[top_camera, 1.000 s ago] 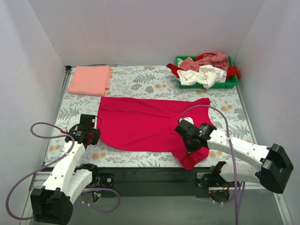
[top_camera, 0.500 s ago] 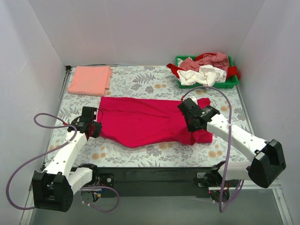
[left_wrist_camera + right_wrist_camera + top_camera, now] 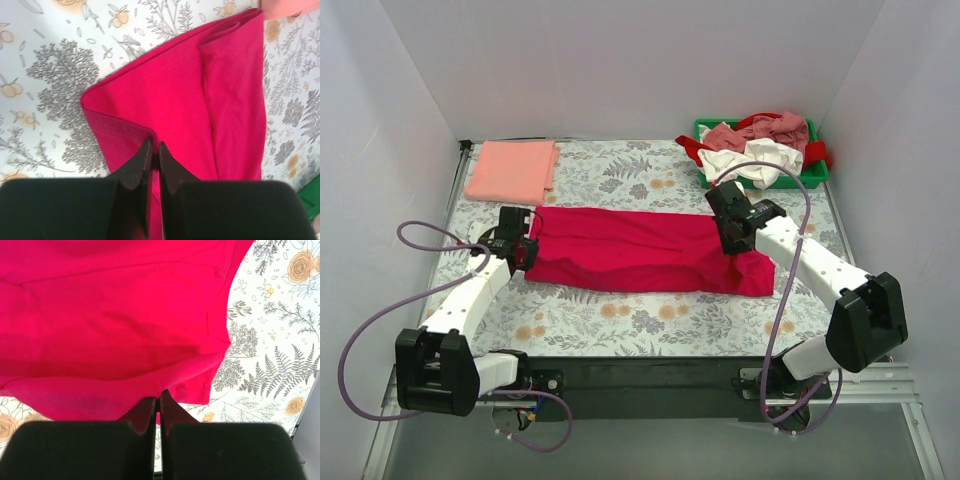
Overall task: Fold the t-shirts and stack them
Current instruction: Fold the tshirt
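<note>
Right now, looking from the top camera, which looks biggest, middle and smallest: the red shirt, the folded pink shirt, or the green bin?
1. red shirt, biggest by far.
2. green bin, a little wider than the next.
3. folded pink shirt; these last two look close.

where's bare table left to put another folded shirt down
Two free patches: the far strip between the salmon-pink t-shirt and the green bin, and the near strip between the crimson t-shirt and the arm bases. Crowded: the middle band, where the left tool and right tool pinch that shirt's ends, and the heaped bin corner.
</note>
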